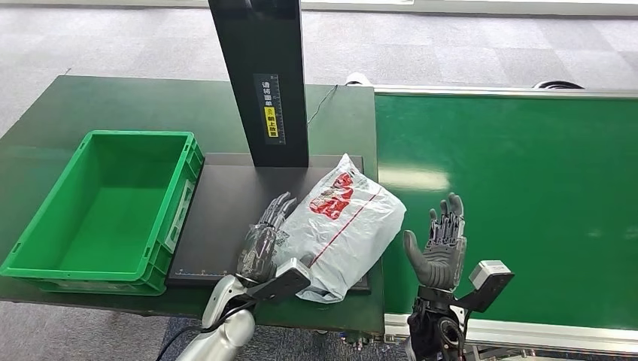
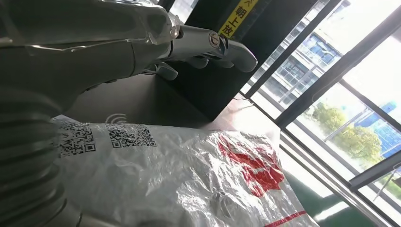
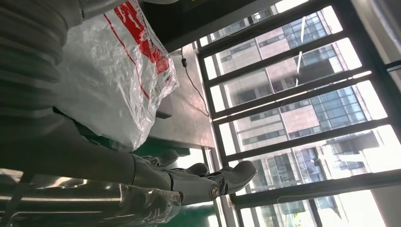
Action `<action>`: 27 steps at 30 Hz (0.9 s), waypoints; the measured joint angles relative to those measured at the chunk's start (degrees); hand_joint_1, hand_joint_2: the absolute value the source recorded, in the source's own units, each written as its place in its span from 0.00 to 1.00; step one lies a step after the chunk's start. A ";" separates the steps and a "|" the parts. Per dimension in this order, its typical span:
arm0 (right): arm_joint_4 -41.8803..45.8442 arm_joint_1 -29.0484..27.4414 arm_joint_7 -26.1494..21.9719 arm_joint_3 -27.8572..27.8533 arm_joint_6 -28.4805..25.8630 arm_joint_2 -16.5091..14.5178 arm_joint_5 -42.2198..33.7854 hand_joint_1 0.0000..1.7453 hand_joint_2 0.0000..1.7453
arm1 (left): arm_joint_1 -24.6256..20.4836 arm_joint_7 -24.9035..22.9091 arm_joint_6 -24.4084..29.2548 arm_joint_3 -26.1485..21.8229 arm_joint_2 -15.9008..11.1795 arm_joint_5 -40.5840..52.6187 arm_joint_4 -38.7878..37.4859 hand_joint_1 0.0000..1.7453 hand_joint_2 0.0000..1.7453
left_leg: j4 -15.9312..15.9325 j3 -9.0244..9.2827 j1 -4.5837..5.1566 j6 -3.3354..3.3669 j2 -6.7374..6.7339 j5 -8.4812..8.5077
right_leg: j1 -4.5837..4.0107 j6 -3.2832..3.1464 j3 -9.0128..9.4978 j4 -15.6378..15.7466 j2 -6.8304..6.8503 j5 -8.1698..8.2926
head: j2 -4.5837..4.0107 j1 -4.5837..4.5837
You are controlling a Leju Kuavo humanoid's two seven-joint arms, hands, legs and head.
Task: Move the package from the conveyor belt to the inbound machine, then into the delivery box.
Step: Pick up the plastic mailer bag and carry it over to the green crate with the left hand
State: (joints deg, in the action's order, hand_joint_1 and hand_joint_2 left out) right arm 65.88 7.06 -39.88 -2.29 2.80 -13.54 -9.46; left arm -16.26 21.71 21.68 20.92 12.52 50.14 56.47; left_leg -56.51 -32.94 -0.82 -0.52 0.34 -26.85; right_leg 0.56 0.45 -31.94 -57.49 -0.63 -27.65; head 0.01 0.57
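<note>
Open right hand (image 3: 189,182) beside package (image 3: 113,71)

Just right of the left hand (image 1: 265,242), the package (image 1: 346,226) is crinkled, glossy white plastic film. The matt black platform (image 1: 218,218) lies under it; left sits a smooth green plastic box (image 1: 45,226).

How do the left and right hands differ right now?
The left hand lies against the white package over the black platform; the right hand stands apart from the package, over the green belt. The left hand's back faces the head camera; the right shows its palm. Both hold nothing, fingers extended.
</note>
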 joint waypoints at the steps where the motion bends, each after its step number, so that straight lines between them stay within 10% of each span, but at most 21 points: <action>1: 0.05 -0.05 -0.01 -0.05 0.00 0.01 0.00 0.00 1.00 | -0.45 -0.02 0.05 0.20 0.01 -0.01 -0.65 0.00 1.00 | 0.00 0.00 0.00 0.00 0.01 0.00 | 0.00 0.00 0.00 0.00 0.00 0.00 | 0.00 0.00; 27: 2.94 -2.71 -0.01 -1.67 1.38 0.19 -1.08 0.00 1.00 | -17.23 -6.61 -5.70 8.19 -1.13 5.33 -21.82 0.00 1.00 | 0.01 0.05 0.00 0.01 0.02 0.01 | 0.00 -0.01 0.11 0.00 0.01 0.01 | 0.00 0.00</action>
State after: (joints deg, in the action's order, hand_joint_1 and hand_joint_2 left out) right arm 68.82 4.35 -39.89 -3.96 4.18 -13.35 -10.55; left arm -33.48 15.10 15.98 29.11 11.39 55.47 34.65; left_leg -56.50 -32.90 -0.82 -0.51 0.36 -26.84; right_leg 0.55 0.44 -31.84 -57.49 -0.62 -27.64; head 0.00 0.57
